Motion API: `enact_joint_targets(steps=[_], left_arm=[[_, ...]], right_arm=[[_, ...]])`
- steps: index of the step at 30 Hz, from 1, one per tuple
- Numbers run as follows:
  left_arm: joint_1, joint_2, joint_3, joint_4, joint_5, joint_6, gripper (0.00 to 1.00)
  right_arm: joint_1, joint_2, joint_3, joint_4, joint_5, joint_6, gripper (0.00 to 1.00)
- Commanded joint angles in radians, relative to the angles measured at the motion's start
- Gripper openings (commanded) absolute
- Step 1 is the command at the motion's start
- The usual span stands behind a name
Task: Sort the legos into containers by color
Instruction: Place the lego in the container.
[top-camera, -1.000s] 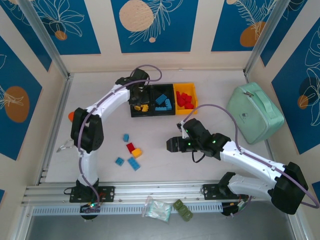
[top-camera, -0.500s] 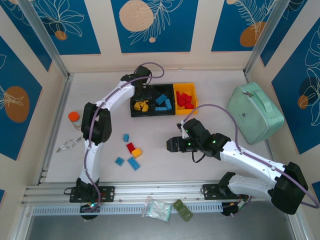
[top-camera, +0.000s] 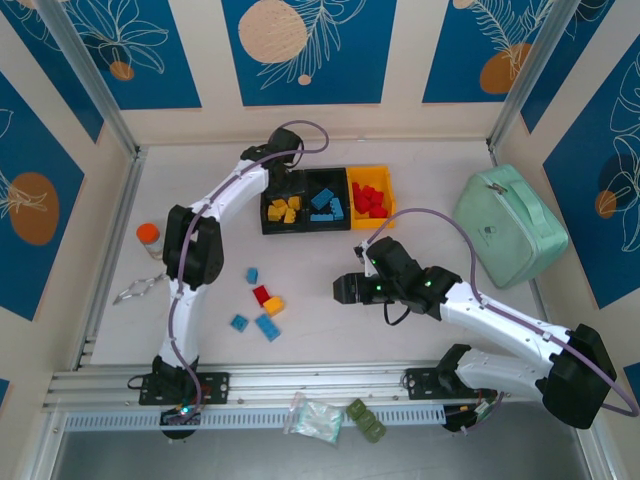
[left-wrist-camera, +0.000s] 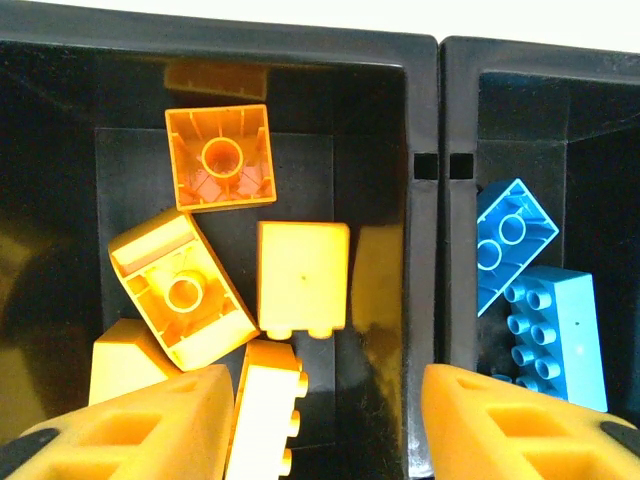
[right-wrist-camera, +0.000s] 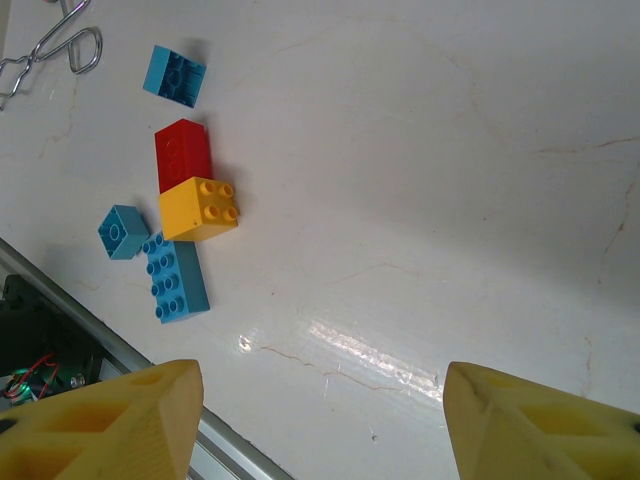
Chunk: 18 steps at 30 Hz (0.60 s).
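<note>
Here, studded orange legos (left-wrist-camera: 300, 275) crowd black bin (left-wrist-camera: 300, 50) — left tool (left-wrist-camera: 325, 400), right tool (right-wrist-camera: 320, 400) apart.

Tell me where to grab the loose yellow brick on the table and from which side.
Come straight down on the yellow brick; it lies on its side. Pinch the two sides that face neither the red brick pressed against it nor the long blue brick near its opposite edge; those look like the clearest faces.
</note>
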Motion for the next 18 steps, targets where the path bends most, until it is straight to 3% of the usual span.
enact_joint_targets(steps=[1, 18], left_arm=[[0.008, -0.083, -0.051, 0.002, 0.028, 0.01, 0.52], [-0.006, -0.572, -0.625, 0.043, 0.067, 0.053, 0.53]], right_arm=[[0.007, -0.004, 0.032, -0.004, 0.009, 0.007, 0.65], [0.0, 0.07, 0.112, -0.048, -0.042, -0.112, 0.65]])
